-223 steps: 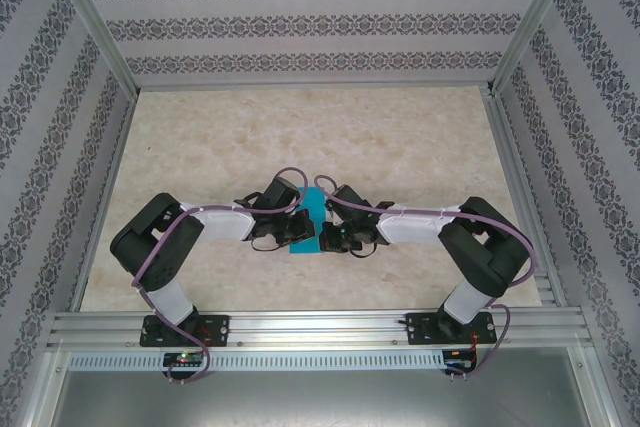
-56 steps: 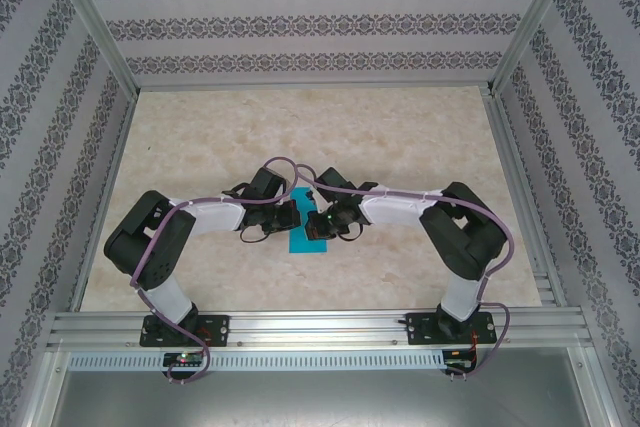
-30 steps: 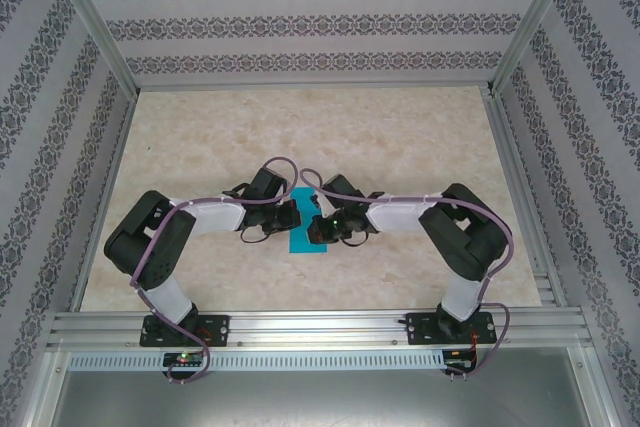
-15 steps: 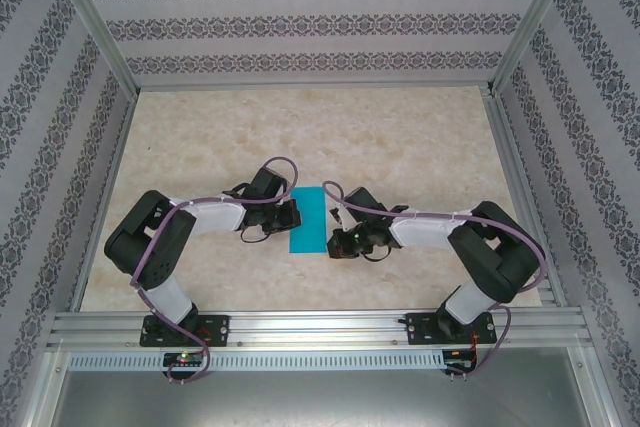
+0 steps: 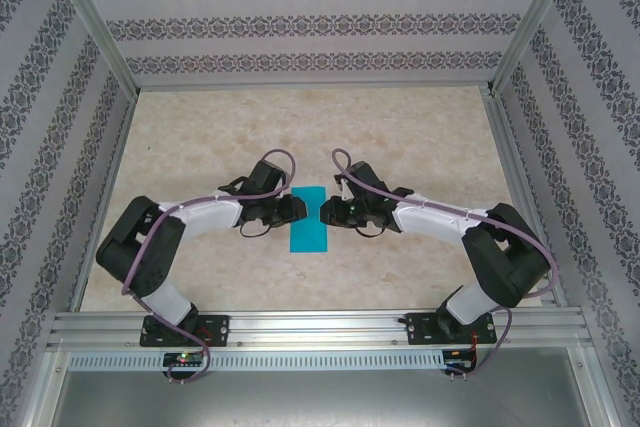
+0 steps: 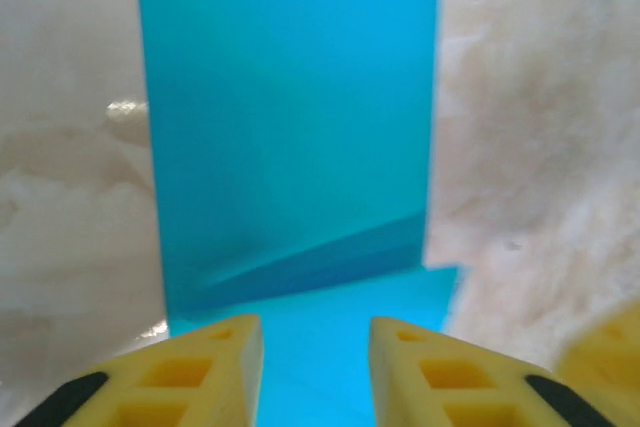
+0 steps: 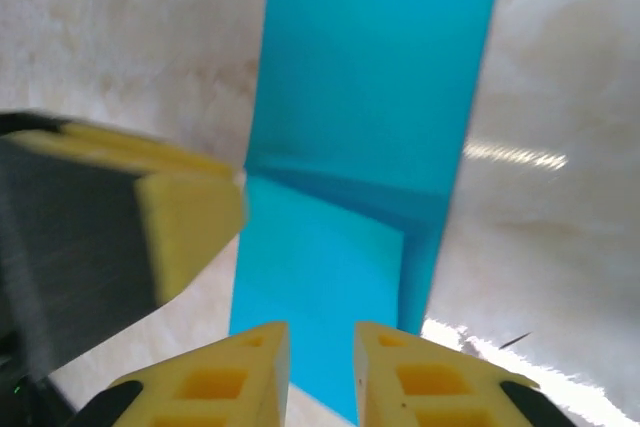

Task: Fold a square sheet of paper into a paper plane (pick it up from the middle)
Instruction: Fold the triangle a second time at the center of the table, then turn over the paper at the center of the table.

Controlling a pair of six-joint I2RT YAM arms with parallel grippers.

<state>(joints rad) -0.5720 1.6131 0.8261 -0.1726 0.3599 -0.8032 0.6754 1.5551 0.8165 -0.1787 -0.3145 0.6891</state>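
The square sheet of paper (image 5: 309, 229) lies on the table as a narrow teal strip, folded lengthwise, not in a plane shape. My left gripper (image 5: 298, 209) and right gripper (image 5: 324, 211) face each other across its far half. In the left wrist view the left gripper (image 6: 315, 352) is open just above the paper (image 6: 290, 97), whose near layer looks slightly raised and casts a shadow. The right gripper (image 7: 320, 357) is open by a narrow gap over the paper (image 7: 380, 77). A yellow finger (image 7: 185, 217) of the left gripper shows at the strip's left edge.
The beige marbled table (image 5: 400, 137) stretches well beyond the paper on all sides. Patterned walls enclose it at the back and both sides. An aluminium rail (image 5: 320, 327) with both arm bases runs along the near edge.
Both grippers were shut, pressed together over the strip. The right one swung out to the right and came back; both now sit farther up the strip with jaws parted.
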